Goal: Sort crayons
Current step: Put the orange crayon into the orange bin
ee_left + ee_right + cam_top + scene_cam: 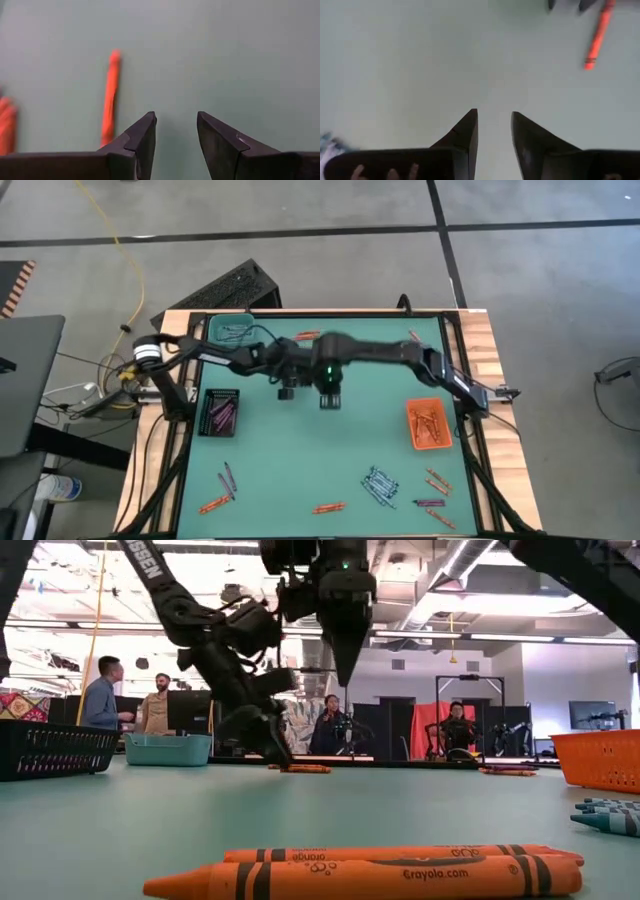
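The green table (330, 450) carried three trays: a teal tray (232, 330) at the far left, a black tray (221, 410) of purple crayons on the left, an orange tray (429, 423) of orange crayons on the right. Both arms met over the table's middle. The left gripper (175, 142) and right gripper (493, 135) each stood partly open and held nothing, with bare mat between the fingers. Loose crayons (380, 485) lay scattered along the near edge, well apart from both grippers. One orange crayon (110, 100) lay just beside the left gripper. Sorting looked partly done, between picks. The next move likely called for lowering the left gripper astride that crayon, then carrying it to the orange tray.
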You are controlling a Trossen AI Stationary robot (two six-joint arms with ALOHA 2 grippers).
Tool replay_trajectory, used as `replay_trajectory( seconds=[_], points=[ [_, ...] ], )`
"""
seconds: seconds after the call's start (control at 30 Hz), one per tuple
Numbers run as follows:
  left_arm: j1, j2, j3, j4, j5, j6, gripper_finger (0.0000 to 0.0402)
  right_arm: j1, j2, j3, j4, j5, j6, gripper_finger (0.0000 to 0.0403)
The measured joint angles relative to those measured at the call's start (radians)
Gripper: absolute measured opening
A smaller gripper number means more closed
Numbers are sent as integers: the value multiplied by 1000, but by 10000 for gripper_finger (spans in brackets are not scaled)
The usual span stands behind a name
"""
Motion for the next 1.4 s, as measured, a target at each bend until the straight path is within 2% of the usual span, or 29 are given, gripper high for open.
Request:
replay_trajectory(
  seconds=[0.17,0.37,0.47,0.57,0.67,0.87,1.07,1.27,1.4],
  points=[
    [-57,8,25,-7,6,32,132,127,0,-1,-4,41,126,119],
    [-121,-5,24,9,-132,110,132,209,0,-1,-7,74,245,119],
    [-118,-5,24,29,-151,130,132,220,0,-1,-7,82,301,119],
    [-112,-6,24,42,-198,157,132,233,0,-1,-8,210,400,119],
    [-145,-6,24,32,-210,173,132,234,-20,-1,-9,327,428,119],
    [-233,-7,24,25,-290,166,132,192,-58,0,25,381,444,119],
    [-246,-19,24,-30,-314,125,132,159,-79,2,-5,539,493,118],
    [-245,-82,23,-82,-345,113,132,115,-129,2,-5,570,492,118],
    [-180,-121,23,-109,-334,131,132,111,-190,2,-5,566,493,118]
  ],
)
